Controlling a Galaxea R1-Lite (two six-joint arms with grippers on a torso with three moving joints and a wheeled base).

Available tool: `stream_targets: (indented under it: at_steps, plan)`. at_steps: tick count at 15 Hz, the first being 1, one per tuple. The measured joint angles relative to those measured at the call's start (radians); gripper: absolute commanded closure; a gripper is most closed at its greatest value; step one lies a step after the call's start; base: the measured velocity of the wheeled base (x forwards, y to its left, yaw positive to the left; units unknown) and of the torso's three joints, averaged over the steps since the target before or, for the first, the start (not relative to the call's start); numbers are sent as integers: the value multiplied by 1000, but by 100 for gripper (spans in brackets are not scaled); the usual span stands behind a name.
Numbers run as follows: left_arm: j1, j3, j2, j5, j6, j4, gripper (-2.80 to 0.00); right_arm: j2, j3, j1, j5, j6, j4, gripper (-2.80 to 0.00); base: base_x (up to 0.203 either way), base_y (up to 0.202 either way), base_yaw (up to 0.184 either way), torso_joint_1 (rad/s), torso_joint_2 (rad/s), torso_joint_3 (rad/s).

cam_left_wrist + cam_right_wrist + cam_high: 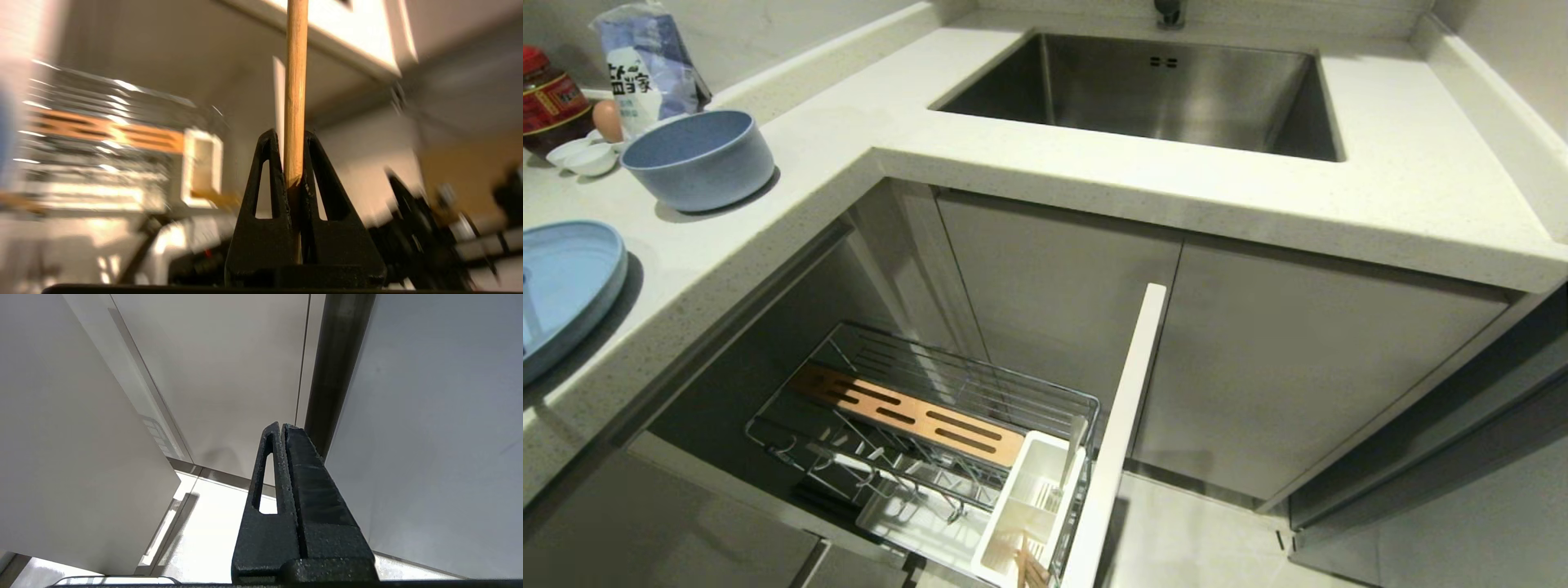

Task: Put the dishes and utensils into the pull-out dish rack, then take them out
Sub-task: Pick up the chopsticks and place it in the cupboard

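Wooden chopsticks (296, 81) sit clamped in the left tool (292, 163), seemingly one stick, tips cut off.

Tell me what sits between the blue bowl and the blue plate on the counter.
Nothing: in the head view, only bare countertop separates the bowl from the plate.

Black, textured end effector (284, 426) fingers (267, 183) with triangular cutouts.
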Motion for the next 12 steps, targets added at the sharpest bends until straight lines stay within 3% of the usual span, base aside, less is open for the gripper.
stream_targets:
  at_steps: [2, 5, 9, 12]
  plan:
    - [-24, 52, 14, -94, 25, 17, 0, 0, 0, 0, 0, 0, 0, 0, 0, 0, 0, 0, 0, 0]
    - [-55, 80, 59, -103, 149, 173, 0, 0, 0, 0, 0, 0, 0, 0, 0, 0, 0, 0, 0, 0]
    - [-106, 91, 141, 32, 316, 437, 0, 0, 0, 0, 0, 0, 0, 0, 0, 0, 0, 0, 0, 0]
    - [-128, 124, 170, 120, 421, 469, 0, 0, 0, 0, 0, 0, 0, 0, 0, 0, 0, 0, 0, 0]
